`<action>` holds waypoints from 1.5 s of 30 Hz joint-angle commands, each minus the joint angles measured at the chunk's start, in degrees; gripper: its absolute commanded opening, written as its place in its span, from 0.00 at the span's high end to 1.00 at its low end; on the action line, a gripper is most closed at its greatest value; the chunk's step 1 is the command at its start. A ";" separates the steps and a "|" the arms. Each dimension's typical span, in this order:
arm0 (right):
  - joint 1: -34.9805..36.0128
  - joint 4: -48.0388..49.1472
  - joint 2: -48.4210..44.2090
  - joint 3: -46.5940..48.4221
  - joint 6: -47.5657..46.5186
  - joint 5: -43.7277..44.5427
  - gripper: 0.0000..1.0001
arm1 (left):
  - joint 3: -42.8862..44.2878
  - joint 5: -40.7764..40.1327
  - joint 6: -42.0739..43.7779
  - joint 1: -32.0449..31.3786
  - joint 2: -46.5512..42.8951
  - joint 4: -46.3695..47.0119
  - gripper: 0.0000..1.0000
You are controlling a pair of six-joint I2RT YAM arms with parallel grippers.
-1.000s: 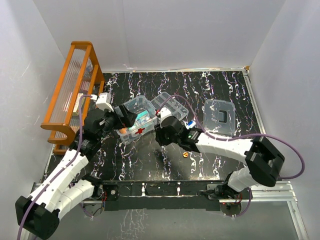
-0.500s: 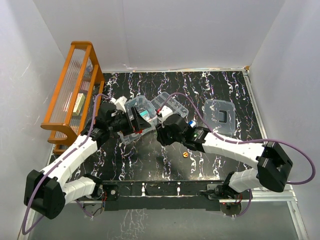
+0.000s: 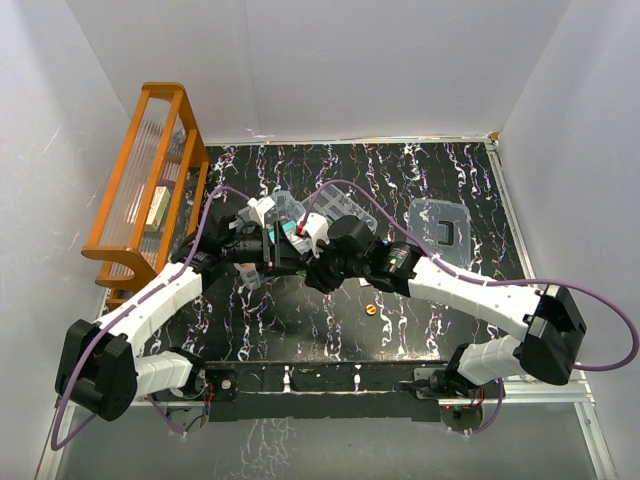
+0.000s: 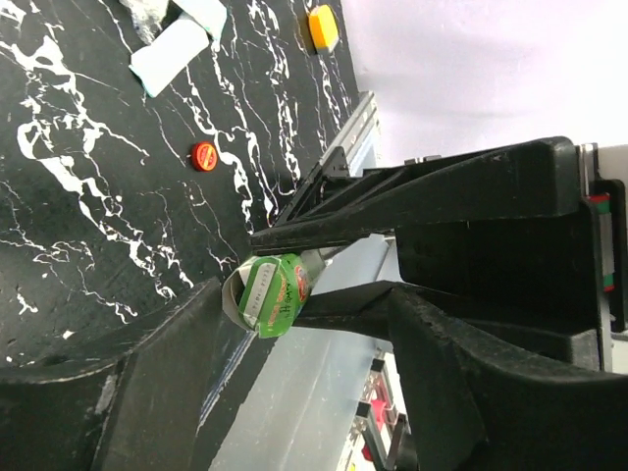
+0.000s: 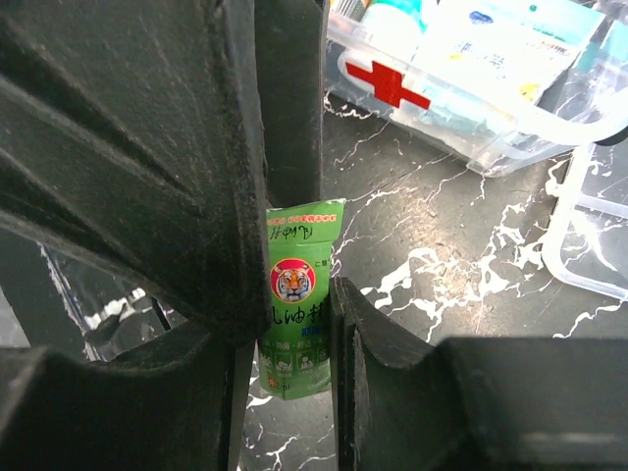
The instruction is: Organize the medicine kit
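My right gripper [image 5: 299, 294] is shut on a small green packet [image 5: 299, 294] with a tiger picture, held upright above the black table. My left gripper [image 4: 302, 296] is open, and its wide jaws stand around the same green packet [image 4: 270, 294]. In the top view both grippers meet at the clear kit box [image 3: 285, 212], the left gripper [image 3: 270, 248] and the right gripper [image 3: 308, 255] partly hiding it. The box with its red cross [image 5: 392, 83] holds several packets. The clear divided tray [image 3: 347, 205] lies beside it. The clear lid [image 3: 440, 232] with a dark handle lies further right.
An orange slatted rack [image 3: 140, 190] stands at the far left with a box in it. A small orange item [image 3: 371, 309] lies on the table near the front. The left wrist view shows a red cap [image 4: 203, 155], an orange piece [image 4: 323, 26] and a pale packet [image 4: 177, 49].
My left gripper has swung right from the rack side to meet the right gripper over the kit box. The right gripper has risen slightly with the green packet.
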 commanded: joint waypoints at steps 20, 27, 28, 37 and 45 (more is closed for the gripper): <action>-0.17 -2.48 2.00 7.70 -9.37 -7.08 0.70 | -4.05 15.61 1.99 -0.19 3.99 3.71 0.44; -0.19 -2.14 2.40 7.85 -10.56 -6.36 0.70 | -3.68 14.95 3.14 -0.16 5.17 1.45 0.39; -0.17 -2.04 2.40 7.73 -10.63 -6.08 0.70 | -3.59 14.71 3.19 -0.16 5.20 1.16 0.39; -0.16 -0.84 2.19 5.15 -10.52 -4.05 0.71 | -0.23 14.89 5.02 1.20 3.14 -3.87 0.39; -0.16 0.09 1.11 3.87 -10.32 -3.07 0.71 | 4.69 13.56 9.76 4.02 1.09 -14.68 0.26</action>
